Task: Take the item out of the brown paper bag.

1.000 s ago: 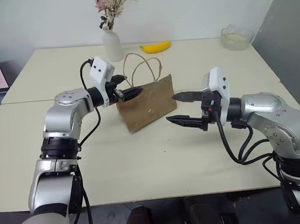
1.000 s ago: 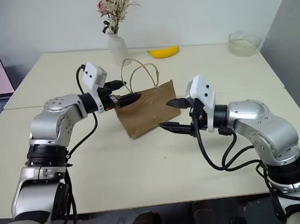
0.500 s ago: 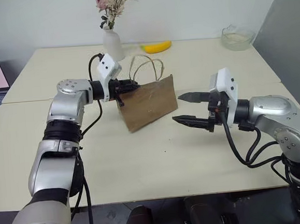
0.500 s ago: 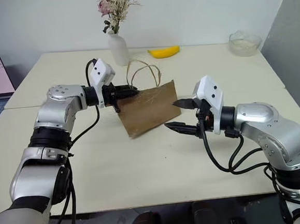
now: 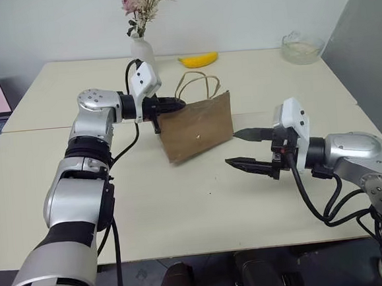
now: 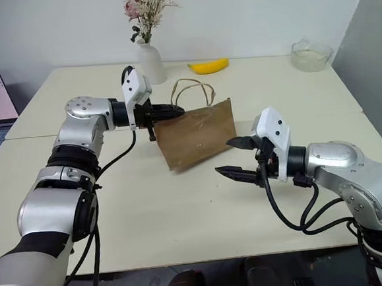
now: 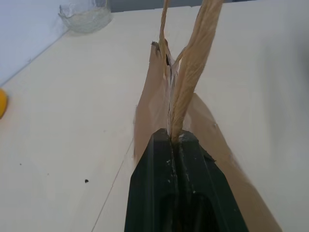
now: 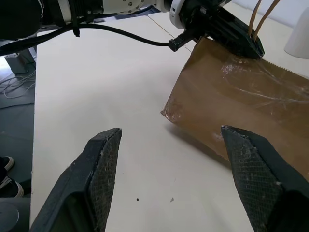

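Left gripper (image 5: 175, 106) pinches top edge of paper bag (image 5: 199, 126), bag upright on table (image 5: 182, 203). Right gripper (image 5: 246, 148) spread wide, beside bag, not touching. Item not visible, prob. inside. Risk: thin paper tears/slips w/ further lift.

The brown paper bag (image 5: 200, 128) is matt kraft paper, creased and crinkled, with a faintly shiny wrinkled patch on its face; its handles (image 5: 199, 84) look like thin twisted tan paper cord. The table (image 5: 182, 203) has a smooth, pale cream, matt top. The left gripper (image 5: 175, 105) has smooth black plastic-looking fingers, while the right gripper (image 8: 169, 179) shows fingers (image 8: 104, 166) with finely cross-hatched, rough black pads. The vase (image 5: 142, 56) is smooth matt white, the bowl (image 5: 301, 47) clear glass, the banana (image 5: 198, 60) smooth and slightly glossy.
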`<state>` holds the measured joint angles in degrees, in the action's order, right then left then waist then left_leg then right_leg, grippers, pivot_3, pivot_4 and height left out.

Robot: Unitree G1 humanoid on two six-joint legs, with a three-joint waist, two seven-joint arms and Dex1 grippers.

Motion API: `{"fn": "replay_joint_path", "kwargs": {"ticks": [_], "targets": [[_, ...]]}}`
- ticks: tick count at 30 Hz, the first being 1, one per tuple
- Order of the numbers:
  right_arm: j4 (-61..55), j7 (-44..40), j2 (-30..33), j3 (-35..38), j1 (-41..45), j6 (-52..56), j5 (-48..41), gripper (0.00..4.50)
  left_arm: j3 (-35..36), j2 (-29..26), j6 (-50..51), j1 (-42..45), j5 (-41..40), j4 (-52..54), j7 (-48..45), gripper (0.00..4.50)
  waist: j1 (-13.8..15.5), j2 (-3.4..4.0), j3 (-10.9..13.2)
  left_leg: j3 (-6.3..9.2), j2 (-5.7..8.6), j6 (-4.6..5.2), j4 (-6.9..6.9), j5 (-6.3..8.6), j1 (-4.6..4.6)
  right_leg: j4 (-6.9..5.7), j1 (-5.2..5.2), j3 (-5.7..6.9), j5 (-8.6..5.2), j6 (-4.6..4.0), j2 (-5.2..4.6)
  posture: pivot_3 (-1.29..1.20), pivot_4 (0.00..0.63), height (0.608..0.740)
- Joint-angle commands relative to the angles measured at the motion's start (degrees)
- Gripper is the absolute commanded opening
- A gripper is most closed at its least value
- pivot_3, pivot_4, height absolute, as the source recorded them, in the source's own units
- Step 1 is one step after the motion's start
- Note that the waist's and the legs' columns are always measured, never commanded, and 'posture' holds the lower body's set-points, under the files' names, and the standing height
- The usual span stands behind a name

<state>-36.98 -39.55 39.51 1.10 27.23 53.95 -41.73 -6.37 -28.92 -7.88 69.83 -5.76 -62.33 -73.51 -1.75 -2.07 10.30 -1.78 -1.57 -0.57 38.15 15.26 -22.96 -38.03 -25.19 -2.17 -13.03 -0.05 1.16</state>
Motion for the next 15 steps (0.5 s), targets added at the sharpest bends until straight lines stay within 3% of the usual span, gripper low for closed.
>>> {"fn": "replay_joint_path", "kwargs": {"ticks": [1, 8, 11, 15], "targets": [[-2.14, 0.97, 0.7, 1.38, -0.27, -0.15, -0.96, 3.45, 1.15, 0.52, -3.7, 2.21, 1.42, -2.35, 1.07, 0.04, 0.01, 0.0, 0.0, 0.01, -0.01, 0.0, 0.0, 0.0, 0.0, 0.0, 0.0, 0.01, 0.0, 0.0, 0.01, 0.0, 0.15, 0.74], [-2.26, 2.05, 0.91, 1.24, -0.13, 0.21, -1.14, 3.45, 0.88, 1.19, -5.12, 2.06, 3.57, -4.62, 1.65, 0.04, 0.08, -0.02, -0.01, 0.01, 0.0, 0.0, 0.04, 0.0, -0.01, -0.01, 0.01, 0.01, 0.01, 0.01, 0.01, 0.0, 0.15, 0.74], [-1.85, 2.83, 0.76, 1.22, 0.32, 0.37, -1.0, 3.45, 1.13, 0.59, -5.23, 1.96, 3.96, -4.78, 1.71, 0.67, 0.08, -0.02, -0.01, 0.01, 0.0, 0.0, 0.05, 0.0, -0.01, -0.03, 0.01, 0.01, 0.01, 0.01, 0.01, 0.0, 0.15, 0.74], [-1.63, 2.35, 1.57, 1.16, 0.34, 0.27, -1.01, 3.45, 2.74, -0.89, -4.15, 1.56, 2.97, -3.22, 1.16, 1.91, 0.0, -0.02, -0.01, 0.01, -0.01, 0.0, 0.05, 0.0, -0.01, -0.04, 0.01, 0.01, 0.01, 0.01, 0.02, 0.0, 0.15, 0.74]]}}
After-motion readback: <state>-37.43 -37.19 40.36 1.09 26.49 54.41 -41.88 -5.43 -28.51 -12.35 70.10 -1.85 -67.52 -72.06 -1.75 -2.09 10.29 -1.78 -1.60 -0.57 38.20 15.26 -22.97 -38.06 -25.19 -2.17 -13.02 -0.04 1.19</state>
